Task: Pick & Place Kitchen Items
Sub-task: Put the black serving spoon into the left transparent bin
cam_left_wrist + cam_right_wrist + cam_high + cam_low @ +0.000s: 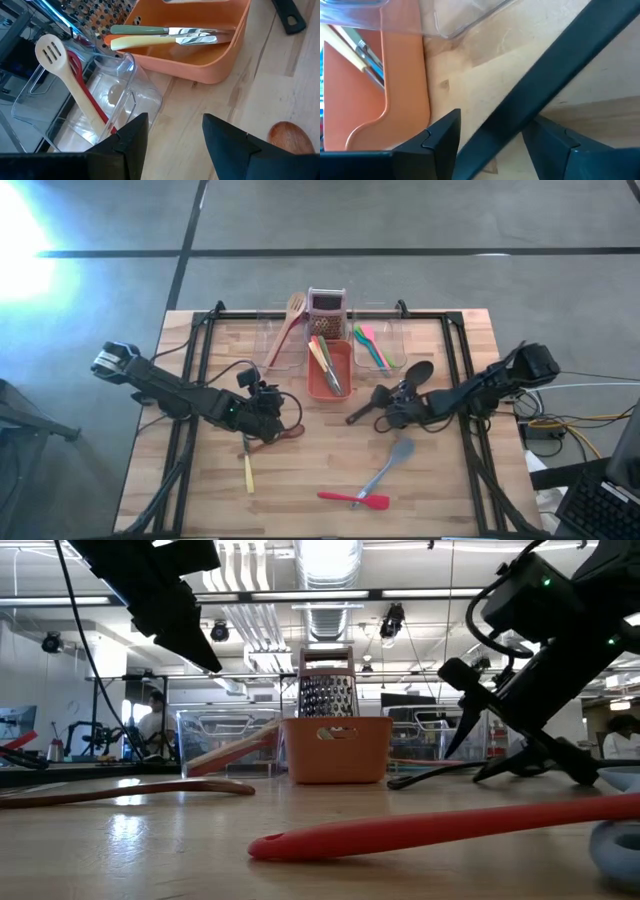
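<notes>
We judged the step as grasping the black long-handled ladle [385, 394] on the wooden counter [300, 480]. The right end effector [398, 412] sat low over it, fingers apart and straddling the dark handle in the right wrist view, not yet clamped. The ladle lay flat just right of the orange rectangular tub [328, 370], long axis diagonal, bowl toward the far right, handle end toward the near left. The next move calls for closing on the handle, then lifting toward a tub. The left end effector [262, 408] hovered near the tub, fingers apart, empty. The red spatula [353, 499] and grey spatula [388, 466] lay on the near counter.
</notes>
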Controlling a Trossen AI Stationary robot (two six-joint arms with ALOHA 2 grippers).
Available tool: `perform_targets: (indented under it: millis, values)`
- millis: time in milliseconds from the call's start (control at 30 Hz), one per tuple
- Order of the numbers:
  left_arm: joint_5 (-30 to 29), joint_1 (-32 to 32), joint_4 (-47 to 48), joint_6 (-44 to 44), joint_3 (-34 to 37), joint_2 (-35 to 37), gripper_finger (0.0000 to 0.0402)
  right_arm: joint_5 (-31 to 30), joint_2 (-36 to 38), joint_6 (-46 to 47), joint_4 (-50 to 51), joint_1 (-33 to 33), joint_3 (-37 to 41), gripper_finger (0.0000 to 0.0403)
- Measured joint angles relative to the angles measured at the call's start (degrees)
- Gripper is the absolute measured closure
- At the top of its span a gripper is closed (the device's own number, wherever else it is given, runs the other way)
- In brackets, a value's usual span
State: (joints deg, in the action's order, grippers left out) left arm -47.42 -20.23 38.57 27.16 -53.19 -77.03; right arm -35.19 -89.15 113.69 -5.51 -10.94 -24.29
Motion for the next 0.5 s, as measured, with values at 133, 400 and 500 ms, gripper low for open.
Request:
perform_targets:
  millis: [133, 400, 500]
  values:
    - [0.0, 0.0, 0.0, 0.02, 0.0, 0.0, 0.0211, -0.56, -2.01, -0.4, 0.59, 0.08, -0.9, 0.0227]
    - [0.17, -0.01, 0.0, 0.07, 0.0, 0.0, 0.0211, -1.44, -1.81, -0.62, 1.43, 0.19, -0.98, 0.0346]
    - [0.19, -0.01, 0.0, 0.12, 0.0, 0.0, 0.0211, -2.07, -1.76, 0.04, 1.76, 0.08, -0.92, 0.038]
